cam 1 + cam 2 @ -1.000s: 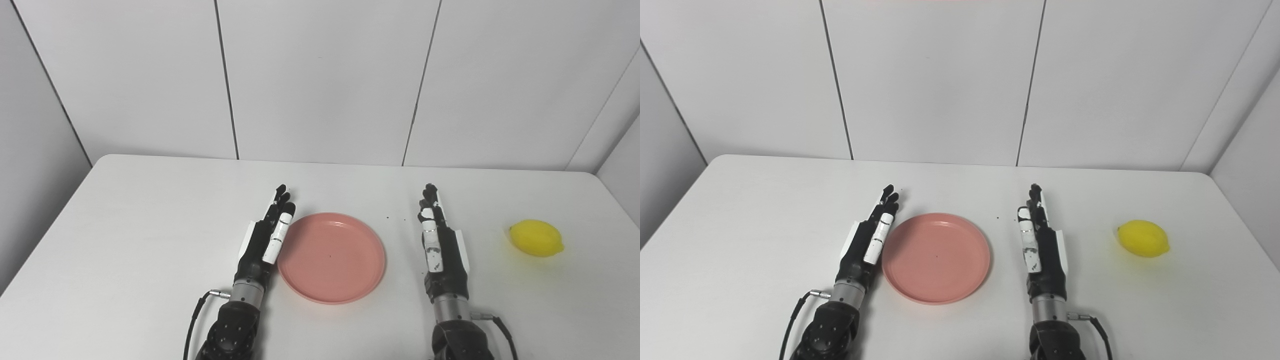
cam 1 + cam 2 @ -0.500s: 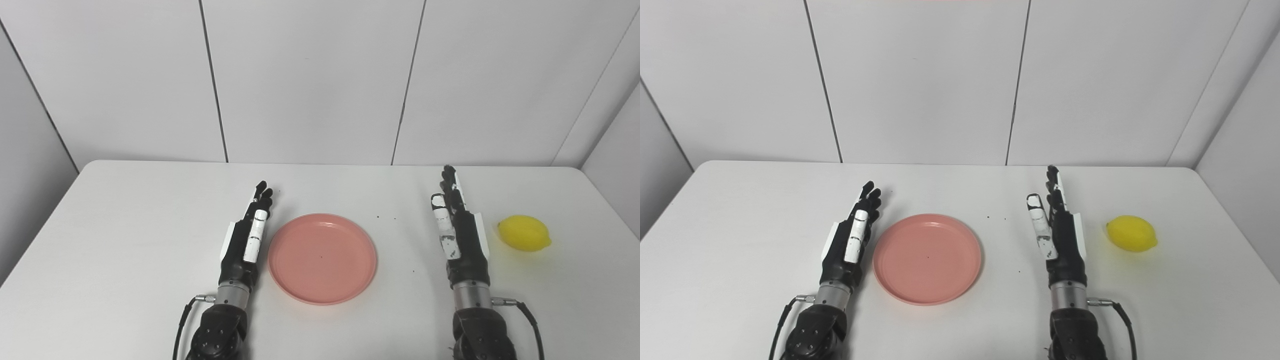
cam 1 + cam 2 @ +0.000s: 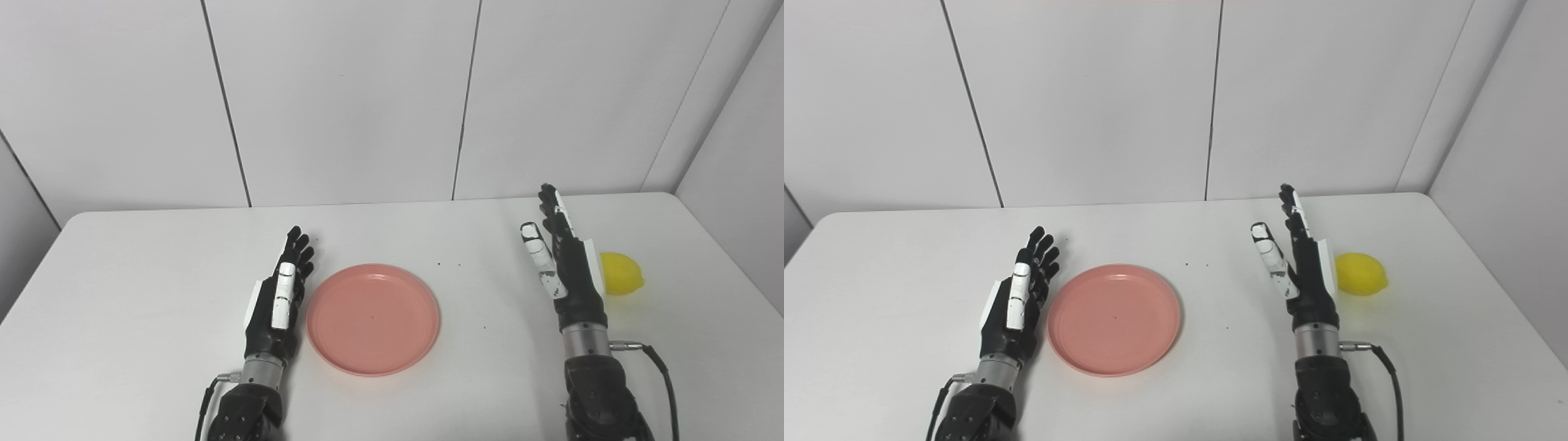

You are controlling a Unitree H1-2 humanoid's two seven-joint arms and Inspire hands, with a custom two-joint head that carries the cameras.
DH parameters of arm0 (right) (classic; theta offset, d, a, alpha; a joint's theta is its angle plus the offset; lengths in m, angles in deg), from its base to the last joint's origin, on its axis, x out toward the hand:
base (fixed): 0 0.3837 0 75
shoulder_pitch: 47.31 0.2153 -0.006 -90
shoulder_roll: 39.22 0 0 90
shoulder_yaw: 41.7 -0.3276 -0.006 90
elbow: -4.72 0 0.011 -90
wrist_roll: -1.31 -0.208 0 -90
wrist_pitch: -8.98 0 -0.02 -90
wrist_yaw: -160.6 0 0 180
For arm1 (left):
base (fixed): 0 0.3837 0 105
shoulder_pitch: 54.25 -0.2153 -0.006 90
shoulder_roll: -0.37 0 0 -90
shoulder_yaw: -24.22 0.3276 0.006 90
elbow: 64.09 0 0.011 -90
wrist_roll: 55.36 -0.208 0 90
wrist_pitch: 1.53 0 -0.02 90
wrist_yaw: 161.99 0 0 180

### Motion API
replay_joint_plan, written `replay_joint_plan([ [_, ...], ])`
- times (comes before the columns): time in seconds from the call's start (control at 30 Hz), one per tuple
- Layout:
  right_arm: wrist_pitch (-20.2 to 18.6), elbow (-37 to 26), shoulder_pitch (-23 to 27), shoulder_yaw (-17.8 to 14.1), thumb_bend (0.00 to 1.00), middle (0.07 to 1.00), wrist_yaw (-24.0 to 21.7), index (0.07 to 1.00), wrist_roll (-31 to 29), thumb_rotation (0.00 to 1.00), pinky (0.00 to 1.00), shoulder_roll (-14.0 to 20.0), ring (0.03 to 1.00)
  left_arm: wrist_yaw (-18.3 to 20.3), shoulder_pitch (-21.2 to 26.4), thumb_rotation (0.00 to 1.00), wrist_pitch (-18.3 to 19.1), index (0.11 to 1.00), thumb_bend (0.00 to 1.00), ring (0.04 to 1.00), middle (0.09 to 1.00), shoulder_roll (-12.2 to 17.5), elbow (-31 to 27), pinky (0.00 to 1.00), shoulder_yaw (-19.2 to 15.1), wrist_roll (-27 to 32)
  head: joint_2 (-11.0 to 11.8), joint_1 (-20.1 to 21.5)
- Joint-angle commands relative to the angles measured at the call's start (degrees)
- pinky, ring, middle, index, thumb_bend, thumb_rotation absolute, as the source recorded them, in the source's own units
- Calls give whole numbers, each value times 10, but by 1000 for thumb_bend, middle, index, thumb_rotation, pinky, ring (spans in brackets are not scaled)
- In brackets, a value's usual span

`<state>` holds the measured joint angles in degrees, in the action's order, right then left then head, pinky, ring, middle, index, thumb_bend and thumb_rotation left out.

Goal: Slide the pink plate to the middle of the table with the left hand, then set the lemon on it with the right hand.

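The pink plate point(image 3: 373, 318) is lying mid-surface with bare white surface point(image 3: 122, 294) around it, the left hand point(image 3: 277, 303) hovering just beside its left rim and the right hand point(image 3: 566, 275) well right of it by the lemon point(image 3: 621, 273), both hands' fingers point(image 3: 296, 245) extended, holding nothing.

A white table point(image 3: 122, 343) with rounded far corners fills the lower half of both views, its surface matte and evenly lit, with a few tiny dark specks point(image 3: 449, 264) near the centre. Behind it, from 10 to 2 o'clock, stands a wall of pale grey panels point(image 3: 343, 98) divided by thin dark vertical seams point(image 3: 467, 98). At 3 o'clock a side wall point(image 3: 735, 171) angles in toward the table's right edge; at 9 o'clock another panel point(image 3: 18, 184) slants away. Light is soft and diffuse, throwing only faint shadows.
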<state>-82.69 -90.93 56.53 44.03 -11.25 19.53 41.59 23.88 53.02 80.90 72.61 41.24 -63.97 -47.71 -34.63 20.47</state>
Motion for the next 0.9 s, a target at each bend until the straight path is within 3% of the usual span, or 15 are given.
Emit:
replay_joint_plan([
  [0.0, -21, -31, 13, -8, 709, 937, 11, 937, 24, 842, 901, 14, 937, 16, -9, 1000, -10, 999, 608, 980, 997, 17, 17, 981, -4, 2, 0, 9],
  [0.03, -26, -36, 11, -11, 698, 932, 10, 933, 27, 759, 891, 18, 931, 19, -9, 1000, -10, 998, 611, 977, 996, 21, 16, 976, -1, -2, 0, 14],
  [0.13, -41, -45, 9, -19, 699, 931, 8, 933, 39, 672, 900, 28, 933, 25, -10, 1000, -14, 994, 602, 971, 991, 32, 13, 968, 6, -10, 1, 24],
  [0.3, -61, -52, 6, -36, 738, 929, 10, 926, 79, 657, 882, 68, 923, 34, -9, 1000, -2, 1000, 606, 986, 999, 41, 10, 987, 5, -4, -1, 27],
  [0.4, -77, -59, 4, -51, 733, 922, 4, 924, 78, 542, 873, 84, 914, 33, -9, 1000, -3, 1000, 602, 986, 1000, 43, 9, 989, 6, -7, -2, 25],
  [0.57, -113, -66, 3, -59, 753, 916, -9, 905, 95, 459, 863, 114, 911, 30, -12, 1000, 10, 996, 614, 978, 994, 44, 1, 984, 7, -10, -1, 21],
  [0.87, -162, -59, 5, -63, 806, 909, -18, 892, 123, 352, 794, 147, 889, 28, -14, 1000, 21, 991, 609, 970, 989, 52, -7, 986, 8, -28, 2, 51],
])
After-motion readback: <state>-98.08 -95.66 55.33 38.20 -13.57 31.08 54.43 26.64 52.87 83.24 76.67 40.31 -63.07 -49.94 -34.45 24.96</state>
